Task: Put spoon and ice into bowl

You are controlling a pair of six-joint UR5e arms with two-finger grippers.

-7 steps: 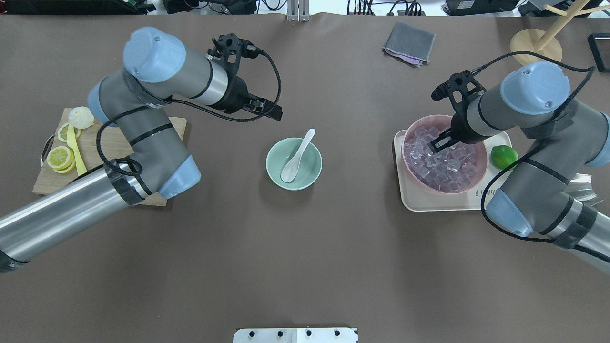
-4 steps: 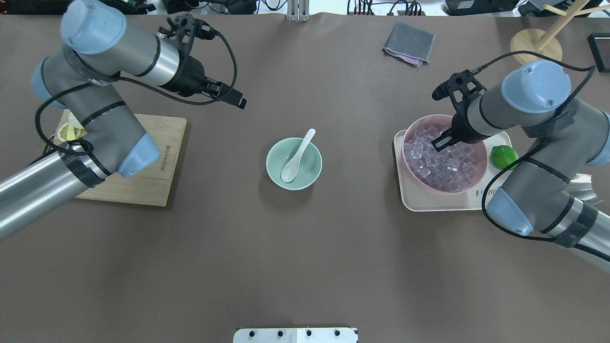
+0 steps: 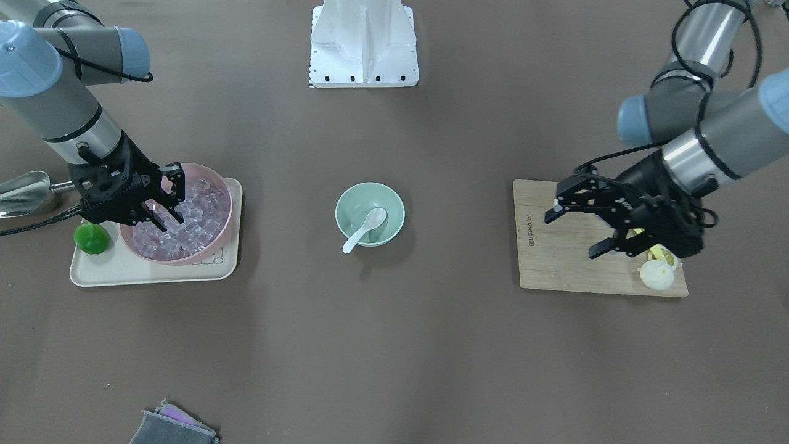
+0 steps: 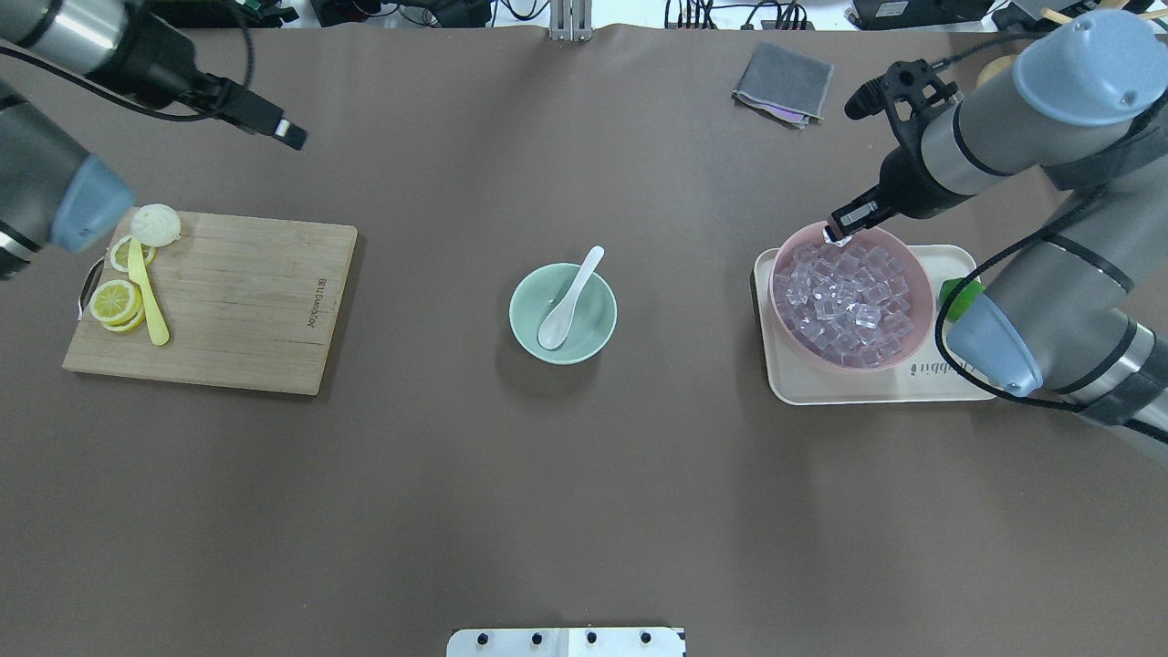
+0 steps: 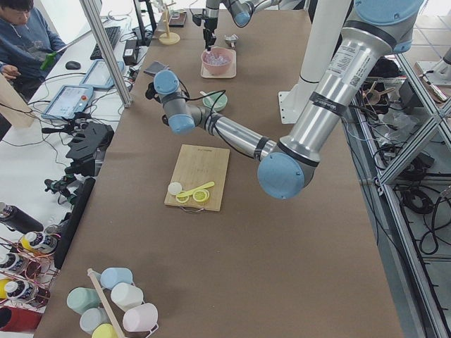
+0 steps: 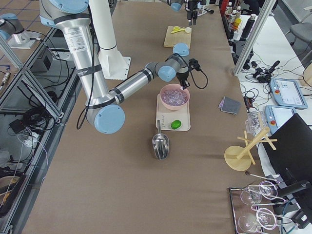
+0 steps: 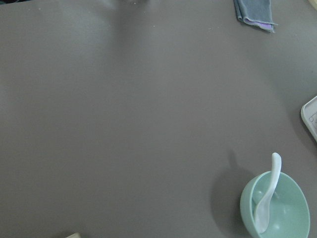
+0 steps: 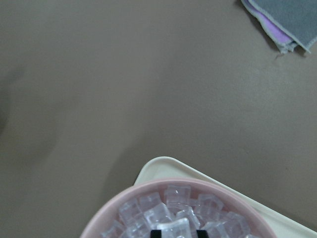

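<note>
The white spoon lies in the mint-green bowl at the table's middle, its handle resting over the far rim; both also show in the left wrist view, spoon and bowl. My right gripper hangs above the far rim of the pink bowl of ice cubes. It is shut on one clear ice cube held between its fingertips. My left gripper is open and empty, high at the far left, well away from the bowl.
The pink bowl stands on a cream tray with a lime. A wooden cutting board with lemon slices and a yellow utensil lies left. A grey cloth lies at the far side, a steel scoop beside the tray.
My left arm has swung back and to the far left, away from the mint bowl. My right gripper has risen out of the ice pile towards the pink bowl's far rim, with a cube.
</note>
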